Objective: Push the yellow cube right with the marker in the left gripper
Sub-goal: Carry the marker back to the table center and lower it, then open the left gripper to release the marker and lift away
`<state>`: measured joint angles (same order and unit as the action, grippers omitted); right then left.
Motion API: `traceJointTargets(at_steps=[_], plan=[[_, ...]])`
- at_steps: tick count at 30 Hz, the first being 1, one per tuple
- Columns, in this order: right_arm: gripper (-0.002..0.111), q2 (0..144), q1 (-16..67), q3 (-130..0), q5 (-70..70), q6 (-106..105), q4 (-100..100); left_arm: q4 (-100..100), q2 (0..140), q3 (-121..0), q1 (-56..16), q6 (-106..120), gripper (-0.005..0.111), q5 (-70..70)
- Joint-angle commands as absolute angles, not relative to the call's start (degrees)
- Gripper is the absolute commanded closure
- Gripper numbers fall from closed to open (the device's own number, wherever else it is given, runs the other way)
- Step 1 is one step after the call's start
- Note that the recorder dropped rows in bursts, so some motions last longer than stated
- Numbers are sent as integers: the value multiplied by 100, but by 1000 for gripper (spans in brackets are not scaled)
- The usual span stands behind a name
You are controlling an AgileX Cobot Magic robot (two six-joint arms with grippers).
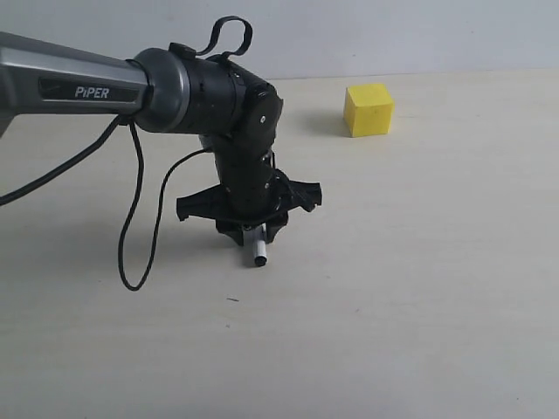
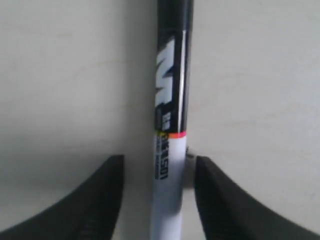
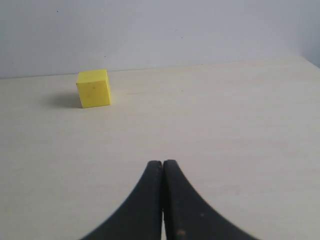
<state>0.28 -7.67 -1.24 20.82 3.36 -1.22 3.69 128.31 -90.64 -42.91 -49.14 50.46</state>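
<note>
So the left gripper (image 1: 253, 229) sits a bit left of centre in the exterior frame, pointing down at the pale worktop (image 1: 419, 297). Its fingers (image 2: 90, 205) are open, with the marker (image 1: 258, 251) between them. Only the white end with its black tip pokes out underneath, right down by the worktop, though I can't tell if it actually touches. The wrist camera shows the barrel going from white to black past an orange ring. The yellow cube (image 1: 368, 110) is in the upper right of that frame, well apart from the marker, sitting flat with nothing touching it. The right gripper (image 3: 162, 172) has its fingers pressed together on nothing, with the cube out ahead of it.
</note>
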Motion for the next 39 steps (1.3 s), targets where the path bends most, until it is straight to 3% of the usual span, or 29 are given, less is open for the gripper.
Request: traceJointTargets(at_steps=[1, 5, 10, 14, 18, 23, 28, 34, 39], plan=[[108, 0, -759, -103, 2049, 310, -149, 543, 12834, -9063, -4249, -4955, 40, 5068], [108, 0, -759, -103, 2049, 310, -149, 731, 12725, -9063, -4243, -4600, 29, 5043], [108, 0, -759, -103, 2049, 310, -149, 937, 12238, -9063, -4230, -3928, 35, 4642], [108, 0, -759, -103, 2049, 310, -149, 981, 11650, -9063, -4230, -3053, 60, 4139], [108, 0, -759, -103, 2049, 310, -149, 981, 11207, -9063, -4230, -2505, 107, 3828], [108, 0, -759, -103, 2049, 310, -149, 995, 10661, -8336, -4230, -2115, 107, 2414], [108, 0, -759, -103, 2049, 310, -149, 995, 9730, -6611, -4021, -2141, 107, -148], [108, 0, -759, -103, 2049, 310, -149, 995, 8337, -4170, -3272, -2097, 107, -3047], [108, 0, -759, -103, 2049, 310, -149, 995, 7388, -2605, -2466, -1746, 107, -4281]])
